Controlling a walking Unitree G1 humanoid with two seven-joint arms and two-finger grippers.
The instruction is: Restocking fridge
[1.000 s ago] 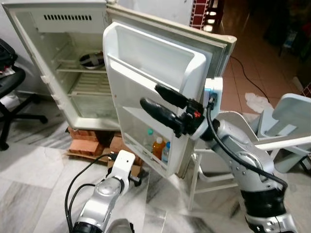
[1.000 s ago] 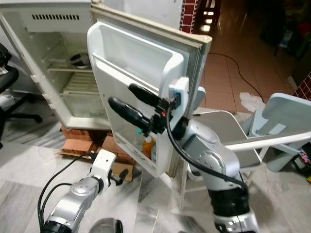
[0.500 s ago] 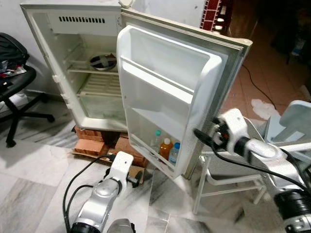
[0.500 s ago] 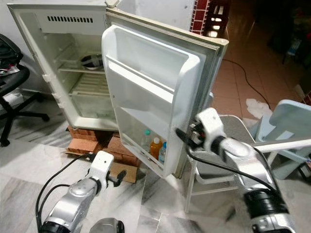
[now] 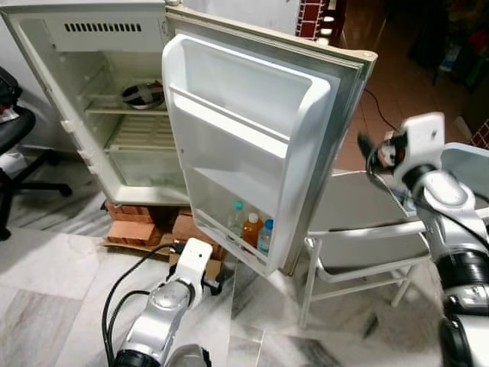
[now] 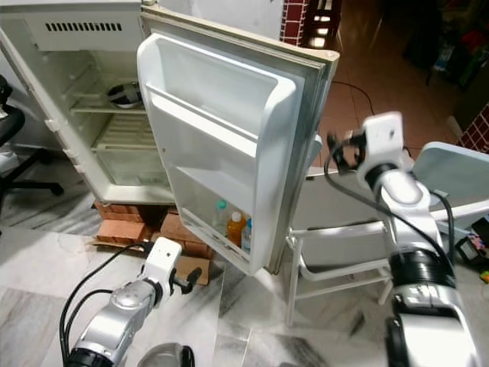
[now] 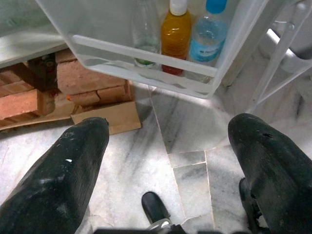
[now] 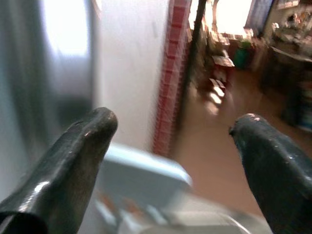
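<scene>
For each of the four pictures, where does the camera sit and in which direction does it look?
Left eye view: on the head, looking forward and down at the open fridge door; both silver arms show.
Right eye view: same head and same scene, slightly shifted; it shares the three bottles in the bottom door shelf.
Left wrist view: on the low left arm, looking along the open left gripper at those bottles, the bricks and the marble floor.
Right wrist view: on the raised right arm, looking along the open right gripper past the fridge; blurred.
</scene>
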